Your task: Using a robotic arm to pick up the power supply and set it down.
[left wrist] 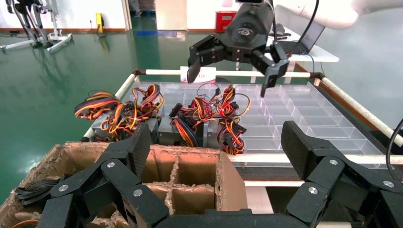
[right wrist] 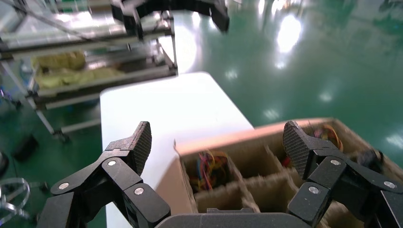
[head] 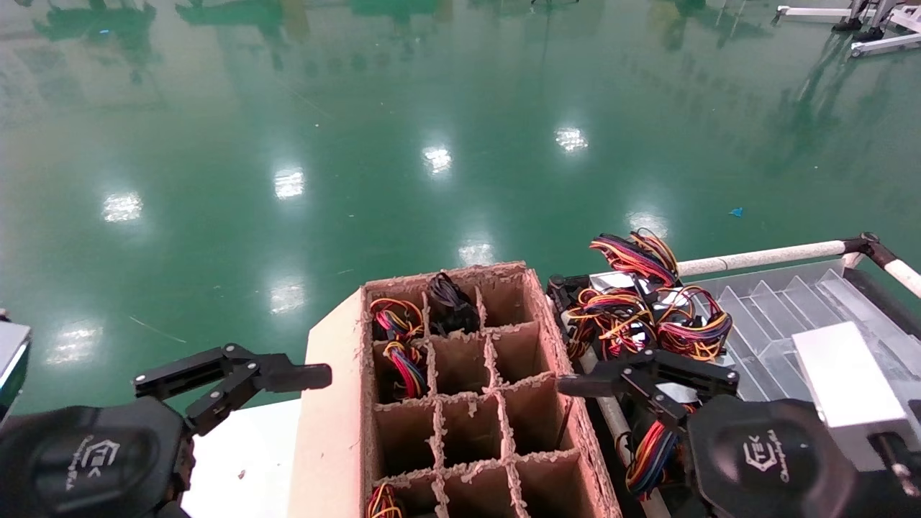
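Note:
Several power supplies, silver boxes with red, orange and yellow wire bundles, lie at the near end of a clear divided tray; the left wrist view shows the power supplies too. More wire bundles fill cells of the cardboard divider box. My right gripper hangs open and empty at the box's right edge, above the supplies, and shows as the far gripper. Its own view has the right gripper over box cells. My left gripper is open left of the box.
A black-wired unit sits in a far cell of the box. The box stands on a white table. A white rail borders the tray. Green floor lies beyond. Metal shelving stands behind the left gripper.

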Controlling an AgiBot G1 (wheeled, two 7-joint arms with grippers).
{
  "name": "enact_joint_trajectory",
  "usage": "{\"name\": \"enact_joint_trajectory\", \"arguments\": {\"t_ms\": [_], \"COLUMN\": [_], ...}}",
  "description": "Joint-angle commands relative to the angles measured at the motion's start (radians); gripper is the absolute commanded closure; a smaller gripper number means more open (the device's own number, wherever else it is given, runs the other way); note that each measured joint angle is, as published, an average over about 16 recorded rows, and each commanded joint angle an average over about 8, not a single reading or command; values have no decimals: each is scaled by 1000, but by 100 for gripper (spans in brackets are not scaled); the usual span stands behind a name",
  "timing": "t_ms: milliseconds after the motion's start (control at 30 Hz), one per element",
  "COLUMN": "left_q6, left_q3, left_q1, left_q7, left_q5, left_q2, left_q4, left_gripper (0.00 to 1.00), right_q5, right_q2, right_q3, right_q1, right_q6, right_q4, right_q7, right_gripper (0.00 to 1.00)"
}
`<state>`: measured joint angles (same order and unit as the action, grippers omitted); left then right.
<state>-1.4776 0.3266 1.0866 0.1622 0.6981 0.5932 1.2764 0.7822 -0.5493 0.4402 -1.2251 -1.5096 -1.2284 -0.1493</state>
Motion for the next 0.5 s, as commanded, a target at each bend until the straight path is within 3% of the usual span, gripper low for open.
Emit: {"name": "enact_joint_trajectory", "arguments": {"t_ms": [33, 300, 500], "left_q6": [0, 0, 0], "left_q3": [0, 0, 0], "left_q1": [0, 0, 0], "left_q7": [0, 0, 0], "left_q5": [0, 0, 0], "left_q2": [0, 0, 0], "left_q4": [0, 0, 0], "left_gripper": [0, 0, 0], "right_q5": [-13, -55, -65], "right_q2": [-15, -66, -76], "right_q3": [-40, -172, -196], "right_q1": [37, 162, 185], "right_q6": [3, 15, 17], "right_q4": [-14, -59, -68], "right_q7": [-9, -40, -44], "right_gripper": [0, 0, 0]}}
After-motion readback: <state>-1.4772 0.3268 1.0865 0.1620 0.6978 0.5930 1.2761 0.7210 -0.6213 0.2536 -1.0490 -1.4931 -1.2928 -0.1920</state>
